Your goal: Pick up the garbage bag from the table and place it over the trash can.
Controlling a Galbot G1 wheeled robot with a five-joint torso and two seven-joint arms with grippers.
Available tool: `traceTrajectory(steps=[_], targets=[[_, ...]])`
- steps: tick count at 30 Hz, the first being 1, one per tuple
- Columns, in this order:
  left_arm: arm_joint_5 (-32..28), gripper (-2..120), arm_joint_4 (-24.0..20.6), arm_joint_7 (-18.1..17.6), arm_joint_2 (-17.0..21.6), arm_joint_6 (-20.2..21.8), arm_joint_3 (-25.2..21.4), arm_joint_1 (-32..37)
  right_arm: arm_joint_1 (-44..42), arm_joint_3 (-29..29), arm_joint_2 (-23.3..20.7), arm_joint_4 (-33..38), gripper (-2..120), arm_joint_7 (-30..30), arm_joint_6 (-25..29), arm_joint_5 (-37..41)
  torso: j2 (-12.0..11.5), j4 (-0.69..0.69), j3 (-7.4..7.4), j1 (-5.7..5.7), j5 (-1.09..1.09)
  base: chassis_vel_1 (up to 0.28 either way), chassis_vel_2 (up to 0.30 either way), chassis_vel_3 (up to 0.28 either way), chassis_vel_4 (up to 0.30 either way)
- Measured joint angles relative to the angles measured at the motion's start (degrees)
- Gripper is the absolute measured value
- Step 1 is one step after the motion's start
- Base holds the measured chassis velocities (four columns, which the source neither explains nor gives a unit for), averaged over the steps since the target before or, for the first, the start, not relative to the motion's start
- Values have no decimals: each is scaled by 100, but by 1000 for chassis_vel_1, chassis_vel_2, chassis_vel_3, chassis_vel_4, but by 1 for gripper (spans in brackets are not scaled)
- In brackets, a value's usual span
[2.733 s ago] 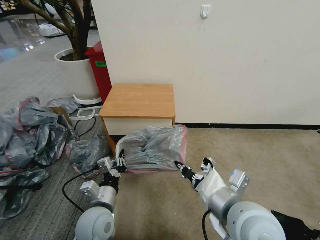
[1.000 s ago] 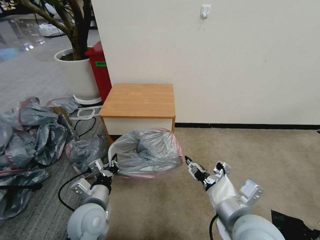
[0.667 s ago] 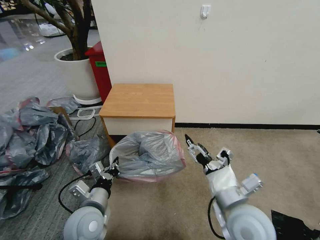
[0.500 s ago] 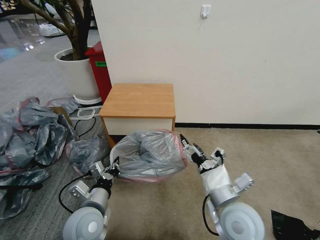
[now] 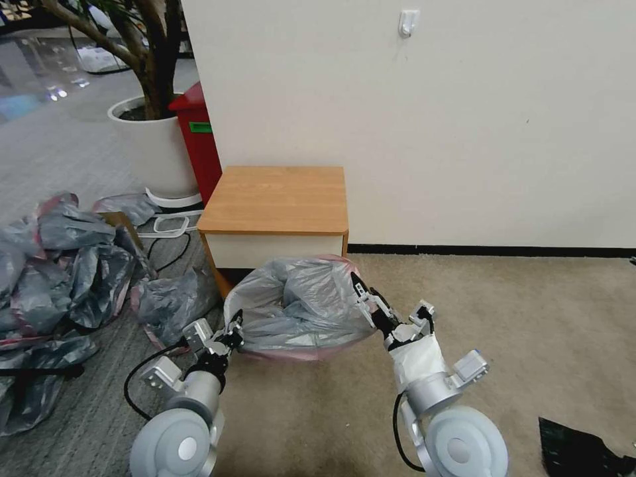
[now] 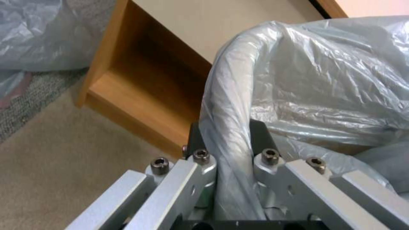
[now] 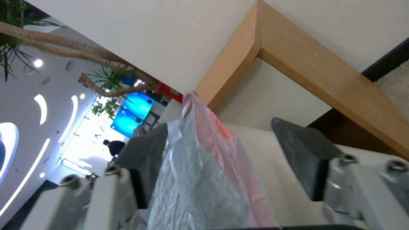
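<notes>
The garbage bag (image 5: 298, 305), grey and crinkly with a pink-red rim band, sits spread open on the floor in front of the table (image 5: 278, 195). It covers the trash can, which is hidden under the plastic. My left gripper (image 5: 235, 323) is at the bag's near-left rim. In the left wrist view this gripper (image 6: 228, 134) is shut on the garbage bag (image 6: 324, 80) where it wraps a rounded rim. My right gripper (image 5: 361, 291) is at the bag's right rim. Seen from the right wrist, the right gripper (image 7: 221, 147) is open, with the pink-banded bag edge (image 7: 200, 166) between its fingers.
A heap of grey bags (image 5: 59, 265) covers the floor to the left, with one more bag (image 5: 169, 298) beside the table. A red bin (image 5: 195, 139) and a white plant pot (image 5: 156, 149) stand behind. A black cable (image 5: 142, 371) loops near my left arm. Open carpet (image 5: 517, 311) lies to the right.
The bag has dropped lower. My right gripper let go of its near-right corner, swung out right, then came back open to the right rim. The left gripper has kept its hold.
</notes>
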Motion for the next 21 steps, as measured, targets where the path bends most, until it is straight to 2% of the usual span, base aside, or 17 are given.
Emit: traceTrajectory(steps=[1, 3, 6, 7, 10, 11, 14, 16, 18, 21], targets=[[-6, 6, 0, 0, -6, 0, 5, -1, 1, -10, 7, -5, 59, 10, 25, 12, 0, 0, 0, 0, 0, 0, 0, 0, 0], [-10, 6, 1, 0, -10, 0, 8, -1, 1, -13, 12, -9, 56, 16, 43, 18, 0, 0, 0, 0, 0, 0, 0, 0, 0], [-26, 6, 5, -3, -18, 2, 20, 1, -1, -15, 20, -10, 41, 28, 105, 38, 0, 0, 0, 0, 0, 0, 0, 0, 0], [-26, 6, 5, -3, -18, 2, 20, 1, -1, -15, 20, -10, 41, 28, 105, 38, 0, 0, 0, 0, 0, 0, 0, 0, 0], [-33, 6, 4, -4, -19, 21, 21, 10, -3, -13, 15, -7, 28, 27, 121, 46, 0, 0, 0, 0, 0, 0, 0, 0, 0], [-33, 6, 4, -4, -19, 21, 21, 10, -3, -13, 15, -7, 28, 27, 121, 46, 0, 0, 0, 0, 0, 0, 0, 0, 0], [-38, 6, -4, -4, -19, 24, 20, 13, -7, -21, 5, -5, 14, 17, 122, 36, 0, 0, 0, 0, 0, 0, 0, 0, 0], [-37, 6, -4, -4, -20, 24, 20, 16, -9, -25, -5, -5, 10, 7, 121, 33, 0, 0, 0, 0, 0, 0, 0, 0, 0], [-32, 6, -4, -4, -21, 27, 19, 28, -9, -22, -16, -1, 1, -13, 119, 27, 0, 0, 0, 0, 0, 0, 0, 0, 0], [-26, 6, -4, -2, -27, 30, 19, 41, -7, -21, -20, 17, 0, -26, 117, 21, 0, 0, 0, 0, 0, 0, 0, 0, 0]])
